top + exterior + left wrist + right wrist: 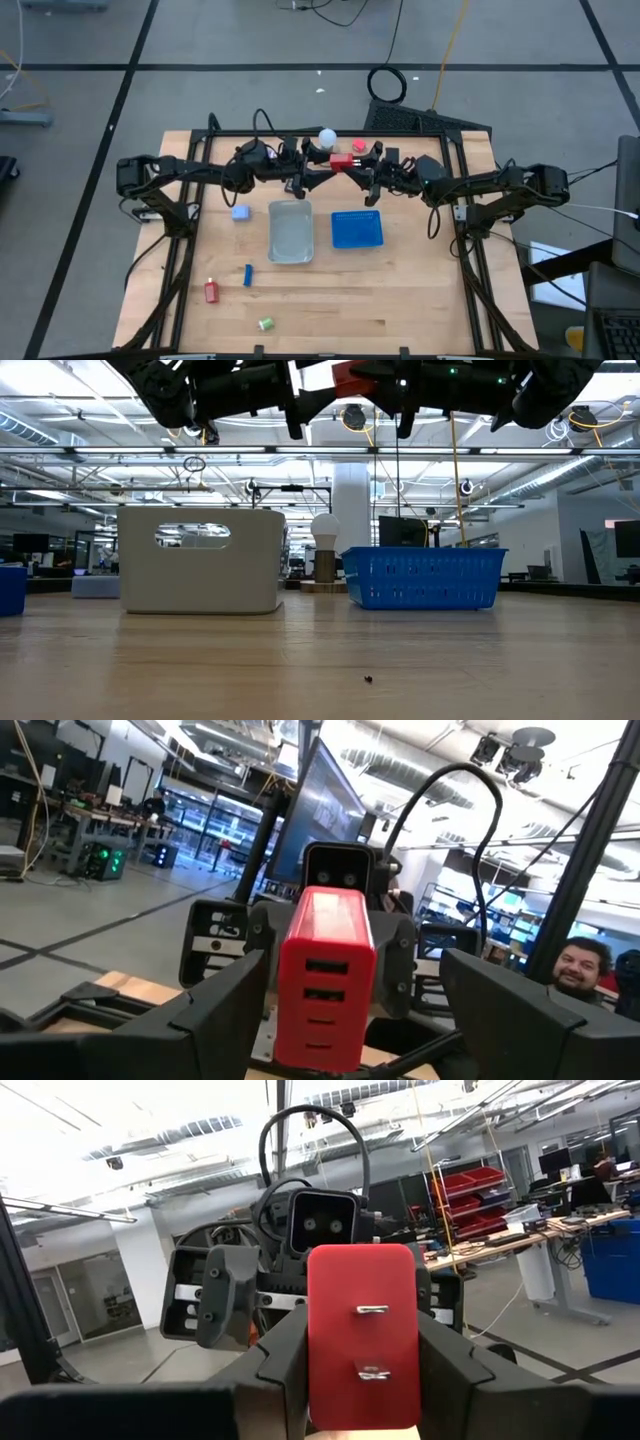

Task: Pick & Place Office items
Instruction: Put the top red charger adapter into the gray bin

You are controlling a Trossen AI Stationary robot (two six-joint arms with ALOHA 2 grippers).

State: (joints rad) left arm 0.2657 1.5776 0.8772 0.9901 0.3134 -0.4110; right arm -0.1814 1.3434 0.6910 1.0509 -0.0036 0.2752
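A red charger block (343, 160) is held high over the table's far middle, between both arms; it also shows at the top of the low view (350, 375). My right gripper (356, 166) is shut on it. My left gripper (326, 166) is open, and its fingers (225, 1010) stand on either side of the block's USB end (325, 975) without touching it. Other small items lie on the table: a light blue one (240, 212), a blue one (248, 275), a red one (211, 291), a green one (266, 323) and another red one (357, 146). My right gripper pinches the red block by its two opposite sides (318, 1340) between its two fingers (285, 1355). The fingers come level from the table's right side. The pronged face (365, 1340) looks back at my wrist. The block is lifted clear, high above the table.
A grey tray (290, 245) and a blue basket (357, 240) stand side by side at the table's middle, below the grippers. A white ball on a round base (327, 136) stands at the far edge. A person (580, 965) shows in the room beyond.
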